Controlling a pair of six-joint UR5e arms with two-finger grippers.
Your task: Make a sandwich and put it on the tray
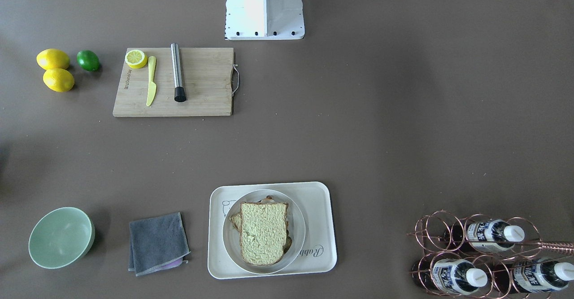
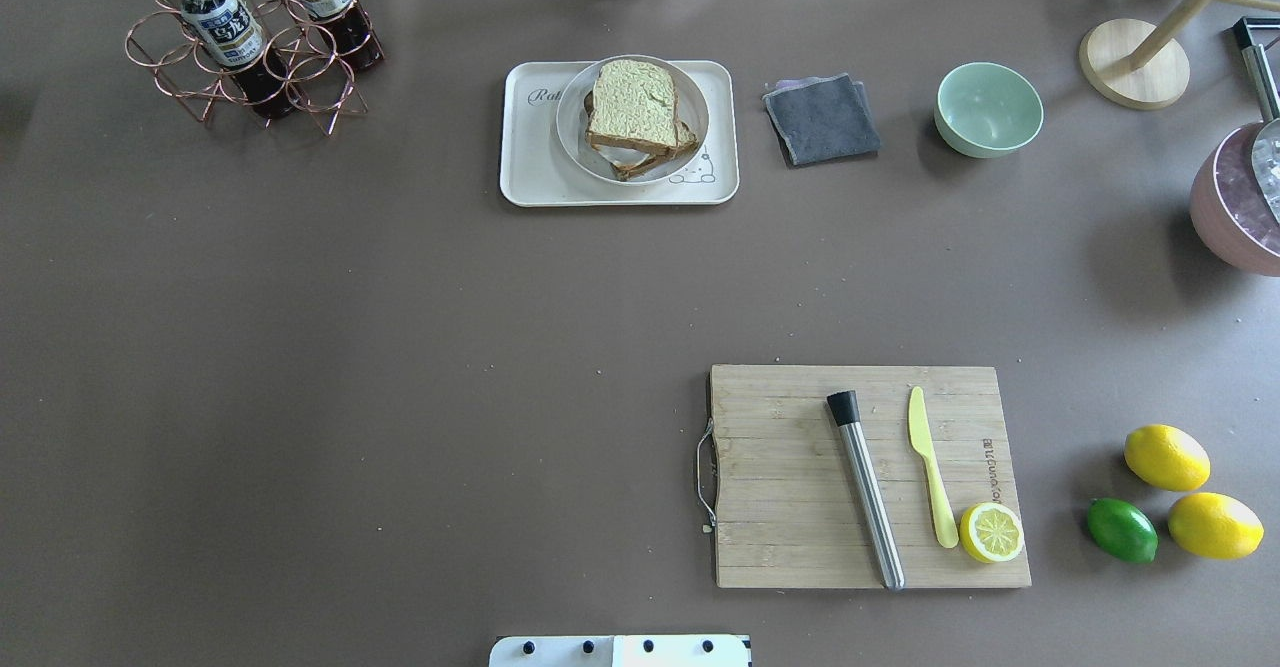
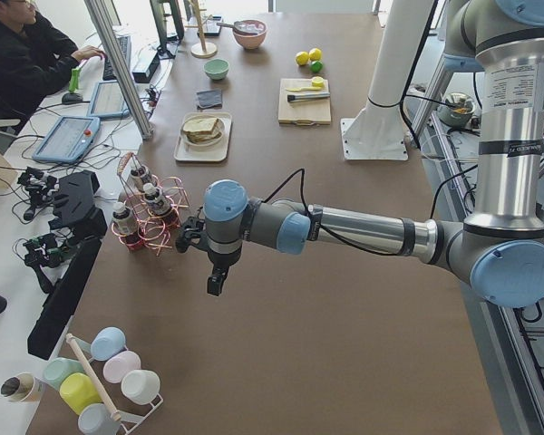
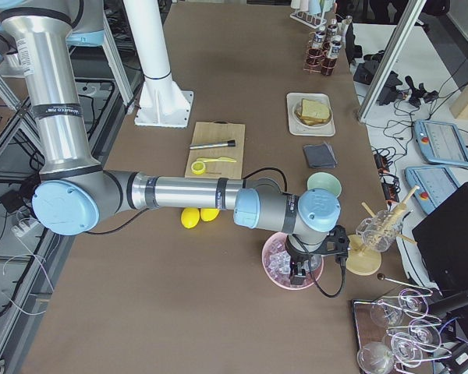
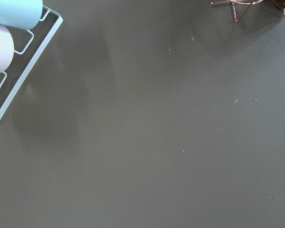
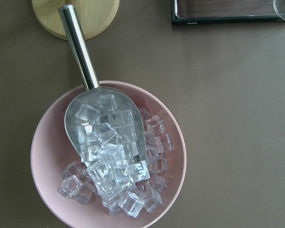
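Observation:
The sandwich (image 1: 263, 238) is a stack of pale tan-green bread slices with brown crust. It lies on a round white plate (image 1: 299, 227), which stands on the cream tray (image 1: 320, 227). The sandwich (image 2: 632, 107) and the tray (image 2: 520, 147) also show at the far middle in the overhead view. No egg shows. My left gripper (image 3: 216, 281) hangs over bare table near the bottle rack, far from the tray. My right gripper (image 4: 300, 273) hangs over a pink bowl of ice. I cannot tell whether either gripper is open or shut.
A wooden cutting board (image 2: 780, 477) holds a steel rod (image 2: 866, 492), a yellow knife (image 2: 930, 467) and a lemon half (image 2: 991, 532). Two lemons (image 2: 1166, 457) and a lime (image 2: 1121, 530) lie beside it. There are also a grey cloth (image 2: 822, 119), a green bowl (image 2: 988, 109), a bottle rack (image 2: 250, 37) and the pink ice bowl (image 6: 109, 156).

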